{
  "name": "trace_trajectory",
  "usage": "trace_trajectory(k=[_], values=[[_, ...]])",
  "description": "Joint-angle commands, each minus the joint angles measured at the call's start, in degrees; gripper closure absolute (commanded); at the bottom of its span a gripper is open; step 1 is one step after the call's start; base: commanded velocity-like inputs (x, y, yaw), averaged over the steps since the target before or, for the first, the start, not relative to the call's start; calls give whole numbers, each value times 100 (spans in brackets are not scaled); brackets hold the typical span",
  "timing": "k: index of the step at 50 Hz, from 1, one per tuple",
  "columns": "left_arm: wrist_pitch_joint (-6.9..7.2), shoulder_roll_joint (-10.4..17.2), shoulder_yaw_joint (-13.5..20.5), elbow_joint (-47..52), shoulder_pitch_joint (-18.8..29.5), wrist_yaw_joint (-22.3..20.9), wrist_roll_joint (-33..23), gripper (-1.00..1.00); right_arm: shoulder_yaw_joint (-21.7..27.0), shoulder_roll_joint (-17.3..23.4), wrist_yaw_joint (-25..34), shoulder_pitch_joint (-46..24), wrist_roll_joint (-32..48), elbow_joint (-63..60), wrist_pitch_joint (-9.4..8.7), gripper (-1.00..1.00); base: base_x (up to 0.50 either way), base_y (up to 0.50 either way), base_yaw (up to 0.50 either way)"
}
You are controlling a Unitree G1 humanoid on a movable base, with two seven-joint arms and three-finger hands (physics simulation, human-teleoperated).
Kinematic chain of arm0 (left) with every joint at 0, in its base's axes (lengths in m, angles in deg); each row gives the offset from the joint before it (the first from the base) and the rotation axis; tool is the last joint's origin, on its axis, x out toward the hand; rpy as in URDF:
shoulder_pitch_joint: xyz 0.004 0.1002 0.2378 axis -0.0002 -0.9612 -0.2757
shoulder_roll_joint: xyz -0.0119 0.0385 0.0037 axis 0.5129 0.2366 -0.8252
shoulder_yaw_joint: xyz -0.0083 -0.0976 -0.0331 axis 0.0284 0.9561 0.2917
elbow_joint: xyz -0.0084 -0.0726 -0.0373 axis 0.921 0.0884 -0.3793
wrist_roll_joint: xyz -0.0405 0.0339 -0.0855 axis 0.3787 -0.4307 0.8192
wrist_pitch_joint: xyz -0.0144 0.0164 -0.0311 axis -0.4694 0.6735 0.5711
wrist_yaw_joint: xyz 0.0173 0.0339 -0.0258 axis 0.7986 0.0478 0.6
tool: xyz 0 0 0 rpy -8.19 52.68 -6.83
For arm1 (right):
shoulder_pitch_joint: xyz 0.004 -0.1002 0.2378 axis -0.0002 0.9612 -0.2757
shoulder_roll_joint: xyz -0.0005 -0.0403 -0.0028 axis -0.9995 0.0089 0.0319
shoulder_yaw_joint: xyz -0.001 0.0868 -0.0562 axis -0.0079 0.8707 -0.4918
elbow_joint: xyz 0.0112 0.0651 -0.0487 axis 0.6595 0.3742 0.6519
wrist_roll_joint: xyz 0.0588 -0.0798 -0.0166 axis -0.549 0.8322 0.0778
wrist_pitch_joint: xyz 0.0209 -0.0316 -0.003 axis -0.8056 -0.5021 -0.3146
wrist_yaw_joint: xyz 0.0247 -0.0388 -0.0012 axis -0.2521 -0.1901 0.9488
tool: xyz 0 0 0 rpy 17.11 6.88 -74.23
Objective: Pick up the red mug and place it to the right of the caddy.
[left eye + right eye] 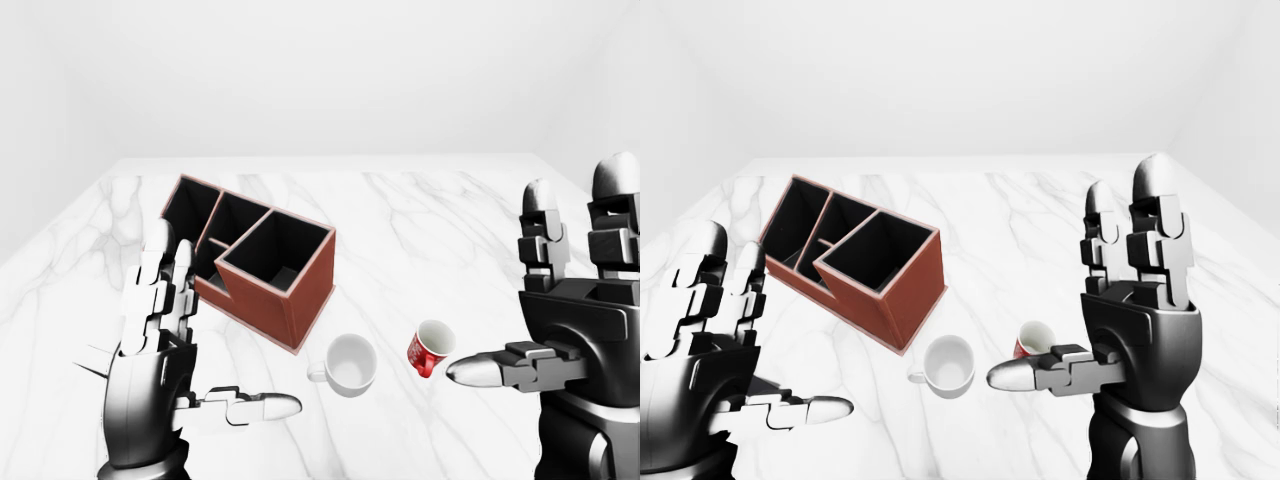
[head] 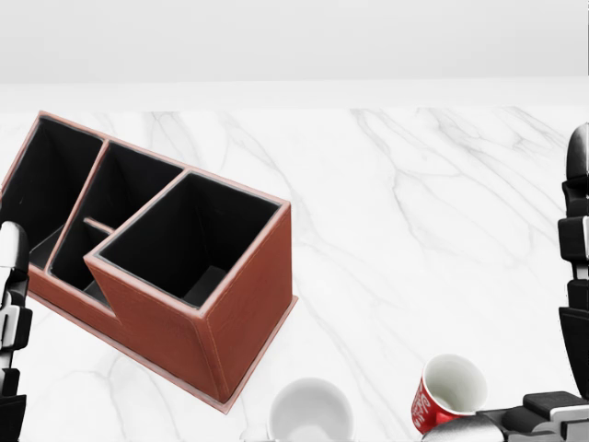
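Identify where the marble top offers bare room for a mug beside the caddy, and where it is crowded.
Bare marble table lies right of the caddy, above the red mug. Crowded: the caddy's low right corner, where the white mug sits, red mug beside it near the right hand.

The right hand's (image 1: pixel 1110 330) thumb hides only the lower part of the red mug (image 1: pixel 1032 338). The white mug (image 2: pixel 310 412) is cut off at the head view's bottom edge.
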Motion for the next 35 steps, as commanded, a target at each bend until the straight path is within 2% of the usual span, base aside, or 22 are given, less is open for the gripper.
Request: trace_trajectory(k=[1,6,21,26,28,31,32,35], values=[[0,-8,16,1,8,-4,5,-100,198,9,-157,-111,-366,-70,0,-100,0,-50,0],[0,-11,20,1,-15,-7,14,-100,154,24,-166,-87,-320,-49,0,-100,0,-50,0],[0,-5,27,1,0,-9,32,-100,-49,64,-119,-18,122,114,0,-100,0,0,0],[0,3,94,1,-33,-35,122,-100,516,68,-125,-126,-310,-398,0,-100,0,0,0],[0,-5,186,1,-69,-49,220,-100,491,182,48,-83,-14,-341,0,-100,0,0,0],[0,-4,138,1,-87,-30,187,-100,602,309,142,-332,249,-336,0,-100,0,0,0],[0,-2,113,1,-58,-18,145,-100,501,471,337,-331,500,-260,0,-100,0,0,0],[0,8,89,1,-56,-16,155,-100,874,654,649,-608,620,-384,0,-100,0,0,0]])
